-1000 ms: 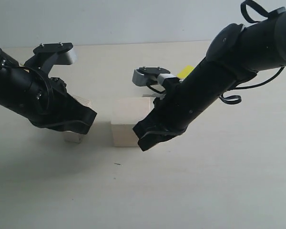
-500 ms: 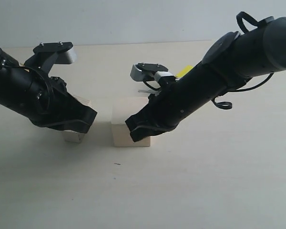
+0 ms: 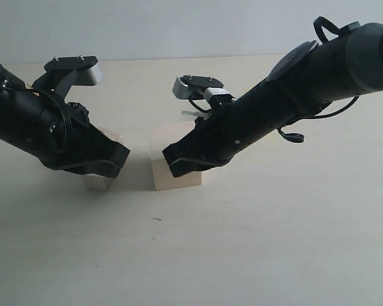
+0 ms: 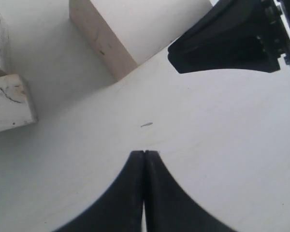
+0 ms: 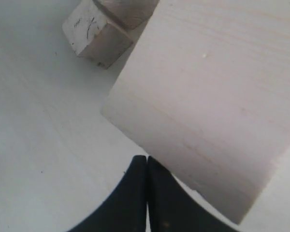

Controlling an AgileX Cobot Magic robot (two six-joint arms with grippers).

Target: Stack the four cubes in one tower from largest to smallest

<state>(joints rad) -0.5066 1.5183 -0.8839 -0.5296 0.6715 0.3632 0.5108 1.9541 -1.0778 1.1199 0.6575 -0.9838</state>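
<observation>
Bare table (image 3: 198,255) in foreground. Small chipped cube (image 3: 98,183) on table, partly hidden by left gripper (image 4: 144,155); fingers pressed together, empty. To its right, apart, large smooth cube (image 3: 176,178) on table, top face bare. Right gripper (image 5: 146,160) just beside its edge, fingers likewise clenched on nothing. Striped-grain cube (image 3: 113,136) just behind small one.

Pale beige tabletop (image 3: 274,242); plain grey-white wall (image 3: 179,25) behind; soft, even light
</observation>
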